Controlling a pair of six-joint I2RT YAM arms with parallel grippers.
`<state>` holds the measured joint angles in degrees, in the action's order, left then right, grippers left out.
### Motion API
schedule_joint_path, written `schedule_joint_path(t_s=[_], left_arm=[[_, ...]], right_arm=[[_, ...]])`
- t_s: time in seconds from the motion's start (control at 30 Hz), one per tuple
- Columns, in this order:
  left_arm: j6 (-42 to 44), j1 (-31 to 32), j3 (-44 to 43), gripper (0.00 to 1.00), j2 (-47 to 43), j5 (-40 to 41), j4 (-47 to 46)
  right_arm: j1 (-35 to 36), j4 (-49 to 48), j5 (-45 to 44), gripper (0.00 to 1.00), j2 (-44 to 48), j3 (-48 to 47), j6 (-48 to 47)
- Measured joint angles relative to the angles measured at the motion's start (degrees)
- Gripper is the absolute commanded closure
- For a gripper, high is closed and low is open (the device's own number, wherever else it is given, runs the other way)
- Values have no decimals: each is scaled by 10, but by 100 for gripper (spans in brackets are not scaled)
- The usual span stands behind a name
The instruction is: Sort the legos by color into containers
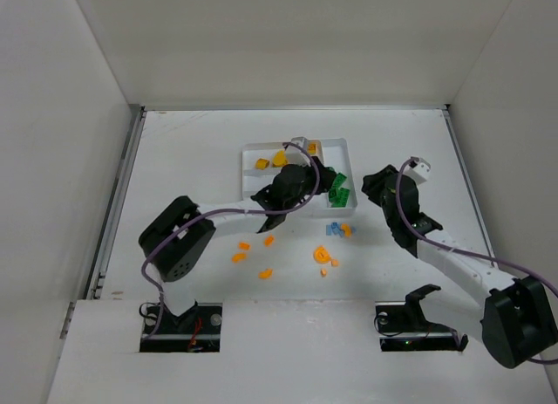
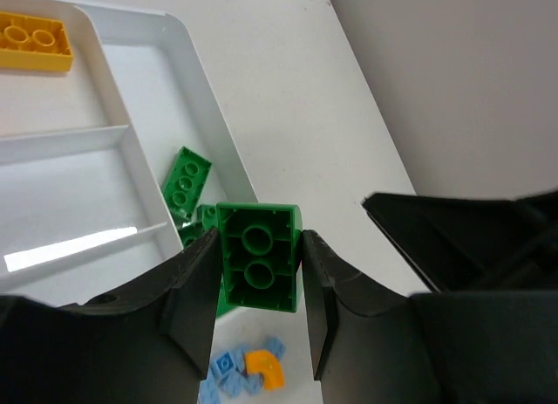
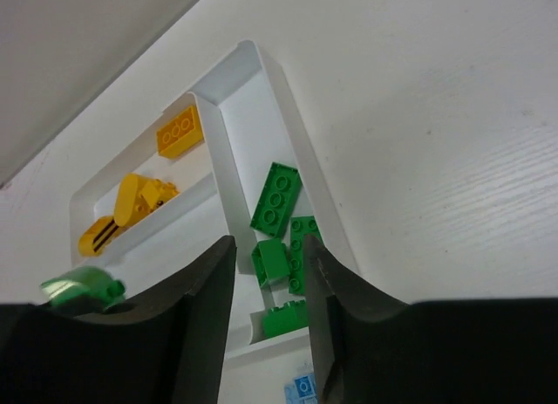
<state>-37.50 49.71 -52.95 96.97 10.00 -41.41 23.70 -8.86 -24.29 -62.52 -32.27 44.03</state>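
Left gripper (image 2: pixel 259 251) pinches green brick (image 2: pixel 256 273) (hollow side showing); right gripper (image 3: pixel 268 251) slightly parted

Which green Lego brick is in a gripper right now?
The green plastic brick clamped in the left gripper, hollow underside facing its camera; the other green bricks lie loose in the white plastic tray.

Green brick (image 2: pixel 257 269), hollow side up, between fingers (image 2: pixel 192 286) at white tray (image 2: pixel 205 99) edge; more green bricks (image 2: pixel 185 181) inside.

Loose legos (image 1: pixel 321 255) on table (image 1: pixel 192 160) before tray (image 1: pixel 251 173); bricks (image 1: pixel 338 190) in tray's right compartment.
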Motion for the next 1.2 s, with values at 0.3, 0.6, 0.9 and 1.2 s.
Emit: schedule_joint_path(t_s=[0.3, 0.6, 0.9, 1.2], left_arm=[[23, -14, -203, 68, 192, -13, 75], [36, -30, -288, 42, 255, -14, 129], [45, -37, -170, 55, 159, -12, 123], [40, -39, 189, 68, -250, 26, 106]], right_arm=[[-46, -22, 22, 54, 33, 52, 17], [-58, -41, 53, 52, 40, 61, 27], [-55, -54, 62, 74, 36, 61, 21], [39, -48, 66, 77, -17, 21, -20]])
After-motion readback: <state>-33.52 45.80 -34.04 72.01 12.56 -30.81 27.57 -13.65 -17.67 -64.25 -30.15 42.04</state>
